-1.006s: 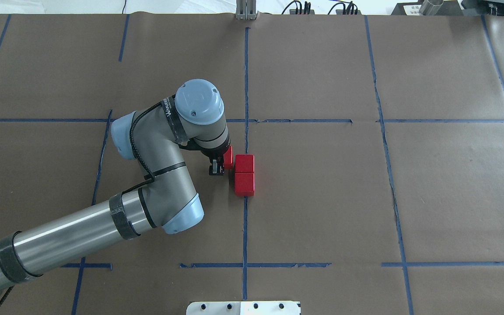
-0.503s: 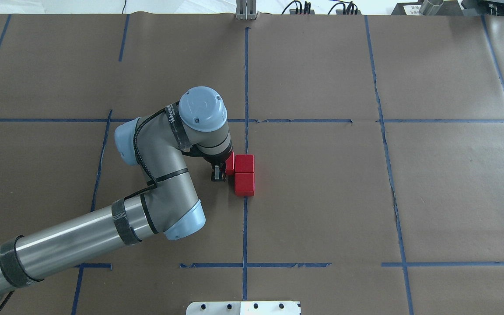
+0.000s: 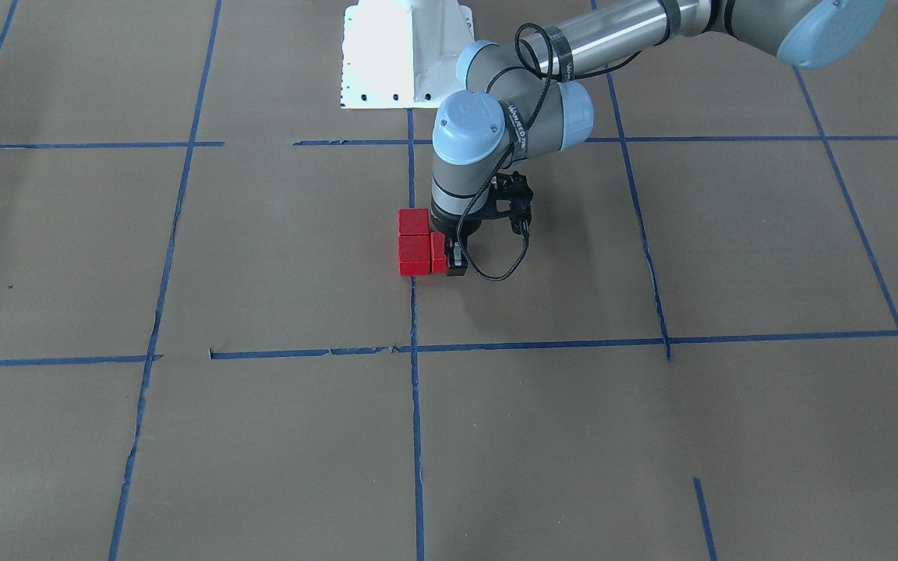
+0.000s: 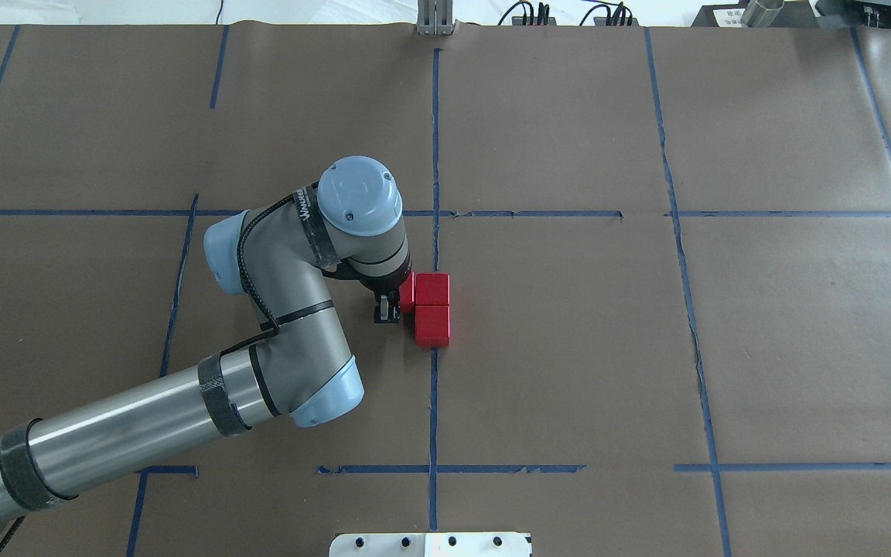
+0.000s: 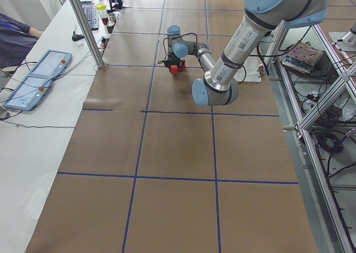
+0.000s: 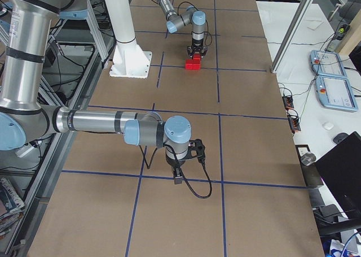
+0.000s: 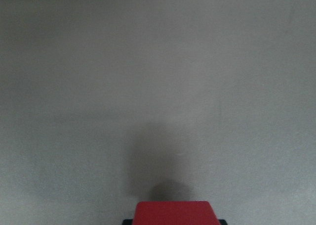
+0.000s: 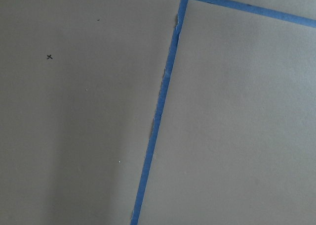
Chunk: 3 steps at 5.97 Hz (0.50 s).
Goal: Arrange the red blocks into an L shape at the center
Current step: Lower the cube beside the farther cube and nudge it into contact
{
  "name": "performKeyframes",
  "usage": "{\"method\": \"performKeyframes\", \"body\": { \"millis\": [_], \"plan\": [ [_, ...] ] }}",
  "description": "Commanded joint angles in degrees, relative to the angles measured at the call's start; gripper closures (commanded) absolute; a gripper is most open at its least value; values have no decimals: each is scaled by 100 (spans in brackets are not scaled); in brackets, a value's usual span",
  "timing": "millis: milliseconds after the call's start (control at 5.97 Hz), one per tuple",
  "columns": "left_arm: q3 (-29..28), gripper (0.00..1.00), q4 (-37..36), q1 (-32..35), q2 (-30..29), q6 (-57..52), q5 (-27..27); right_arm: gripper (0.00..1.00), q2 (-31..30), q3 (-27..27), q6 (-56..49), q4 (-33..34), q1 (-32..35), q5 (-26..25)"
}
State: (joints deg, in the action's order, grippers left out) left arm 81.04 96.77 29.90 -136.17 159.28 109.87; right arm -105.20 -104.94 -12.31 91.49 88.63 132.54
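Observation:
Two red blocks (image 4: 432, 288) (image 4: 432, 326) lie edge to edge in a row on the vertical blue tape line (image 4: 433, 402) of the center cell (image 4: 554, 348). They also show in the front view (image 3: 413, 222) (image 3: 413, 255). My left gripper (image 4: 398, 298) (image 3: 447, 254) is shut on the third red block (image 4: 407, 291) (image 3: 438, 253), low at the paper. This block is against the left side of the far block of the row. It fills the bottom edge of the left wrist view (image 7: 173, 212). My right gripper (image 6: 177, 175) shows only in the right side view; I cannot tell whether it is open.
The white robot base (image 3: 402, 62) stands at the table's near edge behind the center cell. The left arm's elbow (image 4: 314, 387) hangs over the cell's left part. The right wrist view shows bare paper and a blue tape line (image 8: 158, 121). Teach pendants (image 5: 33, 80) lie beyond the paper.
My left gripper has moved a little to the right and toward the robot with the red block, closing the gap to the far block of the row. The two blocks on the tape have not moved.

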Motion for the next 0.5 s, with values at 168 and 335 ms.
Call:
{"method": "performKeyframes", "body": {
  "millis": [168,335],
  "plan": [
    [0,66,9,-37,29,270,0,0,9,0,0,0,-3,0],
    [0,65,17,-37,38,270,0,0,0,0,0,0,5,0]
  ]
}}
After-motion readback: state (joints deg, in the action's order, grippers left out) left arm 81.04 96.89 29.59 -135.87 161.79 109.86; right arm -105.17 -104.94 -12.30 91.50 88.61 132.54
